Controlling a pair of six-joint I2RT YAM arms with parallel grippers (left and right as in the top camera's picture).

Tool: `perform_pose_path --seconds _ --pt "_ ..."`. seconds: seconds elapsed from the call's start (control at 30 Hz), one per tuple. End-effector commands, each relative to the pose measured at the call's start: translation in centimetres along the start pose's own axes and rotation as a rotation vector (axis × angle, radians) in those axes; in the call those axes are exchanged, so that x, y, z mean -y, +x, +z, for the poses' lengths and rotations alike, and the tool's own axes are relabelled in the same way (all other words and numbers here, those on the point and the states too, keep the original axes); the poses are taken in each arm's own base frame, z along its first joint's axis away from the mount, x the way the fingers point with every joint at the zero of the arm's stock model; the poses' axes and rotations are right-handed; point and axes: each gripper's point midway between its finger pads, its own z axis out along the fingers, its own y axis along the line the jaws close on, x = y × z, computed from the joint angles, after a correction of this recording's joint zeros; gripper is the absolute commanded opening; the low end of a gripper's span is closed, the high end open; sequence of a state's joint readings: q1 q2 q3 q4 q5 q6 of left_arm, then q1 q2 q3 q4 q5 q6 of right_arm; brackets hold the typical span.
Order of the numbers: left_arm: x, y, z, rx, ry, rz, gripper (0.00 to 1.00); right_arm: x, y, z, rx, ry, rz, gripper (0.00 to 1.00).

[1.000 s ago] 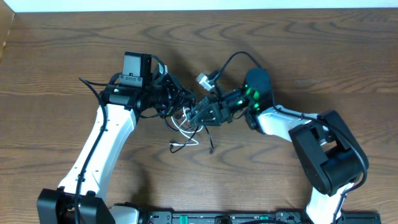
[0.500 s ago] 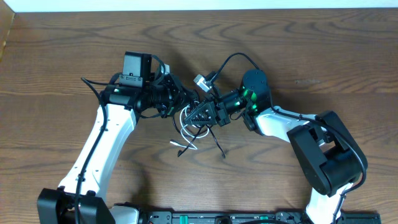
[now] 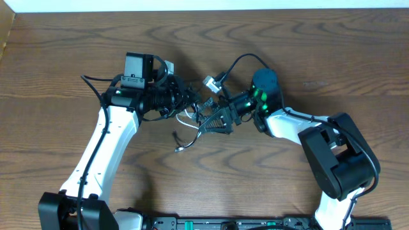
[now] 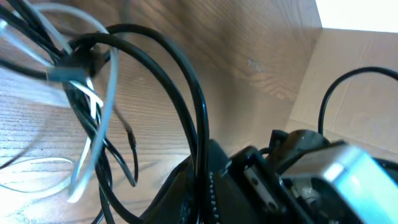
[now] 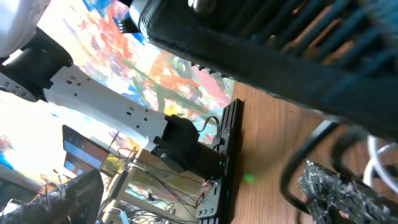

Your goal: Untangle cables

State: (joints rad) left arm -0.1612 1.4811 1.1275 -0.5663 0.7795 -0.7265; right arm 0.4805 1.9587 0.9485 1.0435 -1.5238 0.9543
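Your left gripper (image 3: 181,102) is clamped shut. Black cords (image 4: 189,112) run down into its fingers, so it appears to be gripping part of the bundle. Your right gripper (image 3: 214,120) sits just right of the left gripper with its jaws spread. One finger is above and one below a black loop, and it is pinching nothing that shows.

The cables (image 3: 192,119) are bunched against the left gripper, between it and the right gripper. A few loose ends hang above the wooden table (image 3: 64,51), just on the robot-base side of the left gripper.

Expect them to feel very light, limp and slick. The loops will probably slide through a loose pinch and snag on each other if pulled hard. A free end near its small plug looks like a better hold than the knot itself.

They are thin, glossy and mostly black, and one white cord (image 4: 93,140) curves through the dark loops.
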Motion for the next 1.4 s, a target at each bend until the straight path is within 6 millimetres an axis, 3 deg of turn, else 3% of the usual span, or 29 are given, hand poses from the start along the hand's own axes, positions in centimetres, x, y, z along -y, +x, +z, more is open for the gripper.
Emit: perform_pose_path --seconds 0.0,0.77,1.03,1.1,1.13,1.2,1.23,1.27,1.37 --pt "0.6 0.7 0.1 -0.034 0.028 0.041 0.08 0.0 -0.8 -1.2 0.031 0.023 -0.022 0.99" --pt "1.8 1.9 0.0 -0.104 0.095 -0.003 0.08 0.5 -1.0 -3.4 0.050 0.043 -0.077 0.99" --pt "1.8 1.9 0.0 -0.104 0.095 -0.007 0.08 0.2 -0.1 -0.5 0.006 0.008 -0.041 0.99" --pt "1.8 1.9 0.0 -0.104 0.095 -0.007 0.08 0.0 0.2 0.2 -0.007 -0.002 -0.064 0.84" --pt "1.8 1.9 0.0 -0.104 0.095 -0.006 0.08 -0.1 0.3 0.6 -0.016 -0.009 -0.075 0.68" --pt "1.7 1.9 0.0 -0.103 0.094 -0.006 0.08 -0.3 0.6 1.2 -0.027 -0.019 -0.087 0.21" --pt "1.7 1.8 0.0 -0.100 0.090 -0.006 0.08 -0.4 0.7 1.4 -0.031 -0.022 -0.087 0.06" --pt "1.6 1.7 0.0 -0.094 0.085 -0.006 0.08 -0.4 0.7 1.4 -0.032 -0.023 -0.087 0.01" --pt "1.2 1.3 0.1 -0.068 0.061 -0.005 0.08 -0.3 0.6 1.2 -0.026 -0.018 -0.087 0.01"
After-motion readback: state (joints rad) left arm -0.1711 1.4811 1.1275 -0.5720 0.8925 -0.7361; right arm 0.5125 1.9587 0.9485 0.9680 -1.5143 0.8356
